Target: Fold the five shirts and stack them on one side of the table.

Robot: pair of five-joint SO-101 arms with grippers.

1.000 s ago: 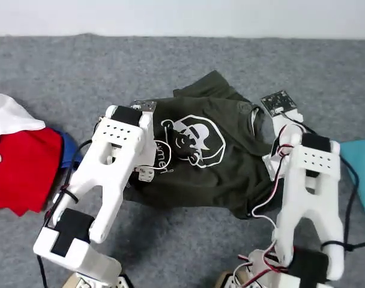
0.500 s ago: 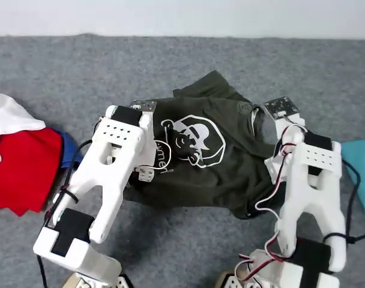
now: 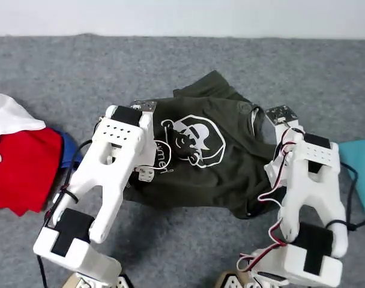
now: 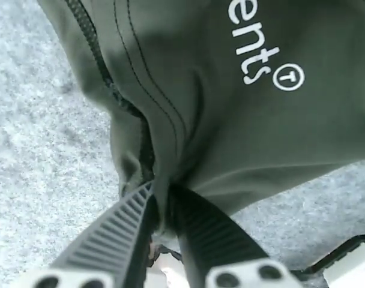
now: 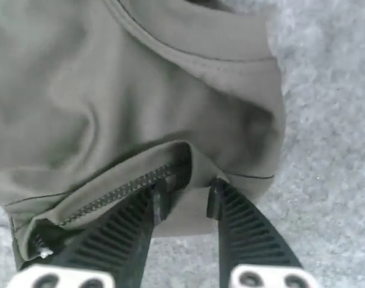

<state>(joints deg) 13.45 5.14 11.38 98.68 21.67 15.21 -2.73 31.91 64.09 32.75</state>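
Right arm (image 3: 308, 180) has shifted beside the dark green shirt (image 3: 212, 168); right hand (image 5: 182, 195) apart at its hem, left hand (image 4: 161, 207) clamped on its edge.

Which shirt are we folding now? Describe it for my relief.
On the grey table, look at the middle, between the two white arms. The dark olive shirt lies there; unlike the red shirt at the left edge and the teal cloth at the right, it bears a white cartoon print.
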